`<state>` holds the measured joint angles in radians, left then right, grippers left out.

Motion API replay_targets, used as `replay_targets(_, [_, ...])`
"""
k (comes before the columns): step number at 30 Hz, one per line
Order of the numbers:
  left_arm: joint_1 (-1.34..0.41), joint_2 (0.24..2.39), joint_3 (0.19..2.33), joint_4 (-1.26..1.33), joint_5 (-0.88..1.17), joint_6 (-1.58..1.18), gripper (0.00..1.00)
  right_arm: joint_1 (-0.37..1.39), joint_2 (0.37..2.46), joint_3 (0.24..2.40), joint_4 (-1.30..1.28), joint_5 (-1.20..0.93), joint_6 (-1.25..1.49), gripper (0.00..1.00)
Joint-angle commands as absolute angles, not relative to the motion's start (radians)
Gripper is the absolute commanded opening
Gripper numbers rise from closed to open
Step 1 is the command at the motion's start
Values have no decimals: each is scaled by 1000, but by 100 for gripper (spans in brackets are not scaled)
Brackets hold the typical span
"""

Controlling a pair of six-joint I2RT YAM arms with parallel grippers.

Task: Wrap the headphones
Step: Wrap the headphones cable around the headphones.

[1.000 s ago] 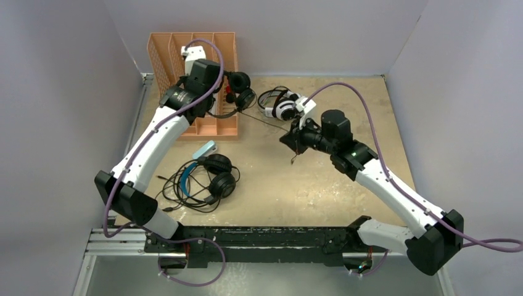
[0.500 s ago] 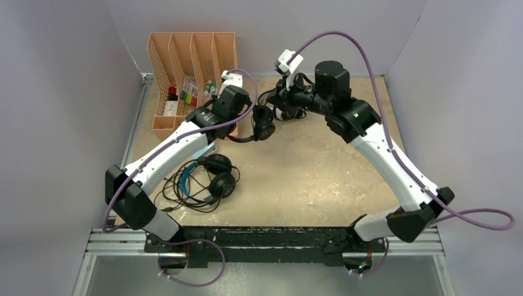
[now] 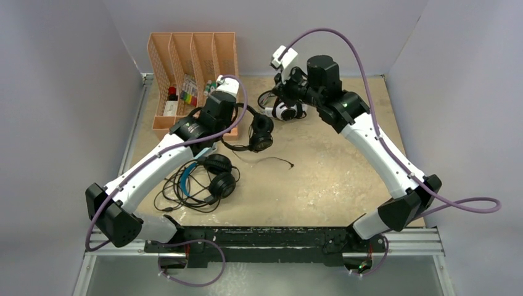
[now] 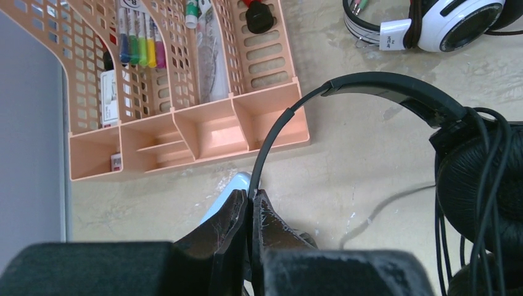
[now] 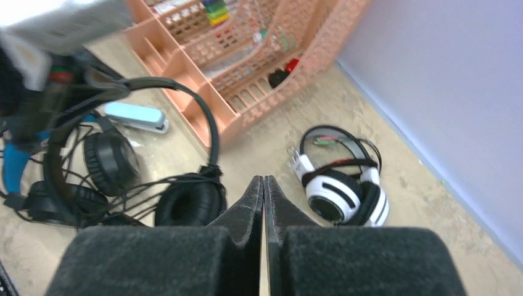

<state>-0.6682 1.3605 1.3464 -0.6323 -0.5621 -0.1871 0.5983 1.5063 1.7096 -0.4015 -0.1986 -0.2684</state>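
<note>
My left gripper (image 3: 221, 137) is shut on the thin headband of the slim all-black headphones (image 3: 260, 132), well above the table. In the left wrist view the band (image 4: 271, 142) runs from my shut jaws (image 4: 251, 196) to the earcups (image 4: 481, 185), which have cable turns around them. The cable's free end (image 3: 291, 164) lies on the table. My right gripper (image 3: 279, 95) is shut with nothing seen between its jaws (image 5: 263, 180). It hovers well above the white-and-black headset (image 3: 287, 111) (image 5: 339, 197). The blue-band headset (image 3: 210, 176) lies near the left arm.
An orange desk organizer (image 3: 191, 49) with pens and small items stands at the back left, also in the left wrist view (image 4: 210, 132). A light-blue flat object (image 3: 205, 150) lies in front of it. Grey walls enclose the table.
My left gripper carried the black headphones from the organizer toward the table's middle and lowered them. My right arm swung from mid-table to the back over the white headset; the cable end now lies loose.
</note>
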Motion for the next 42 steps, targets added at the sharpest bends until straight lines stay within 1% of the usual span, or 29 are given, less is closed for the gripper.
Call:
replay_targets(1, [-669,1327,1398,-622,-546,-268,0,478,1485,1611,-325,-220,-122,5])
replay_targets(3, [-669,1307,1395,-618,-543,-296,0,402,1440,1463,-237,-296,-40,18])
replay_targets(5, [-670,1310,1407,-632,-548,-316,0,375,1414,1336,-180,-318,5,32])
replay_targets(7, [-670,1321,1418,-646,-549,-325,0,374,1425,1249,-160,-356,48,41])
replay_targets(12, [-669,1334,1410,-637,-533,-337,0,398,1549,1151,-190,-352,132,56])
replay_targets(16, [-670,1325,1405,-635,-527,-335,0,472,1670,1149,-264,-277,119,61])
replay_targets(20, [-669,1319,1407,-636,-525,-332,0,522,1733,1154,-293,-184,152,63])
replay_targets(25, [-669,1314,1399,-631,-516,-336,0,563,1799,1152,-282,-131,198,58])
replay_targets(30, [-669,1312,1394,-630,-508,-340,0,587,1820,1161,-239,-127,125,57])
replay_targets(34, [-669,1313,1398,-630,-502,-342,0,606,1830,1164,-210,-164,62,57])
replay_targets(37, [-669,1313,1403,-629,-503,-343,0,639,1837,1160,-166,-132,46,56])
replay_targets(38, [-670,1312,1402,-628,-503,-345,0,646,1841,1154,-134,-127,46,55])
replay_targets(42, [-669,1313,1408,-634,-500,-350,0,675,1862,1141,-70,-70,56,42])
